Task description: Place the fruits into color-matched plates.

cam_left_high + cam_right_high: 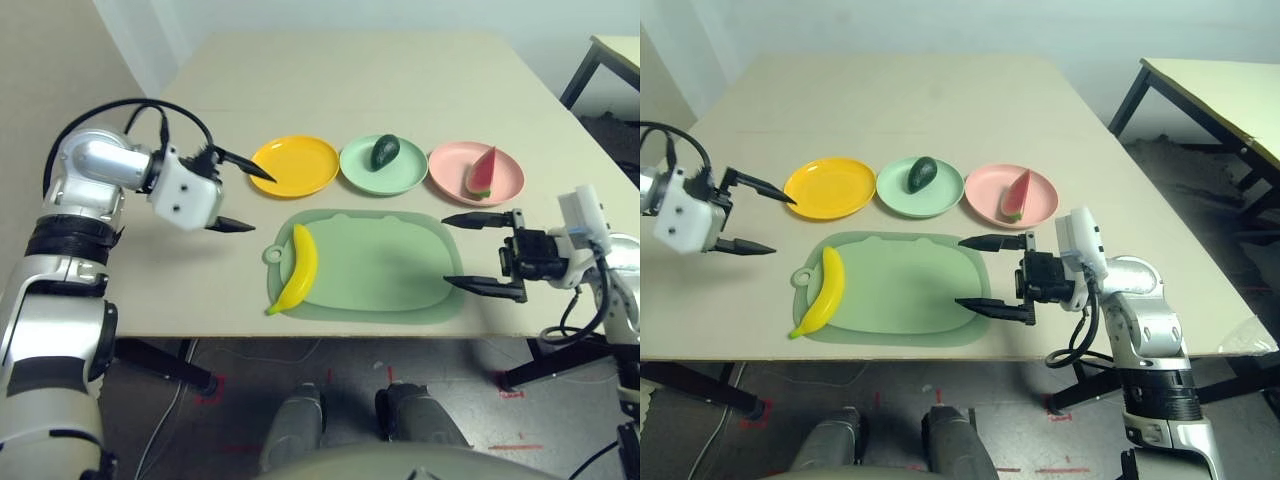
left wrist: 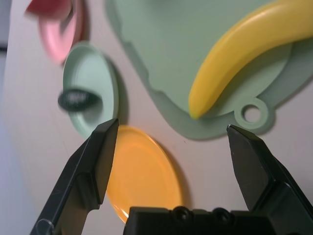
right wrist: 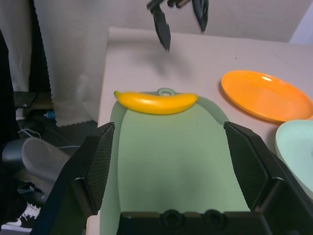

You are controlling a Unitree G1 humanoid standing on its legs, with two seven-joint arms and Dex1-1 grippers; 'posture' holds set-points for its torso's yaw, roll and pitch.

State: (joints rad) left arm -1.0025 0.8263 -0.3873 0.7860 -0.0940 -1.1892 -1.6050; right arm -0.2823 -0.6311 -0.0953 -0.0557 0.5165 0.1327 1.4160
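The avocado (image 1: 385, 151) already sits in the green plate (image 1: 383, 166) and the watermelon wedge (image 1: 483, 172) in the pink plate (image 1: 476, 172); only the banana (image 1: 295, 268) remains, lying on the green mat (image 1: 380, 270) on the counter (image 1: 400, 80). Your left tool (image 1: 232, 193) hangs released beside the empty yellow plate (image 1: 294, 165). Bring it down over the banana's middle, straddling the narrow width. Your right tool (image 1: 468, 252) is released; keep it clear.

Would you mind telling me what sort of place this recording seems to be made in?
Probably a robotics lab or test room: a plain table set with toy fruit such as a banana on a mat, red tape marks on the floor, and cables trailing beneath.
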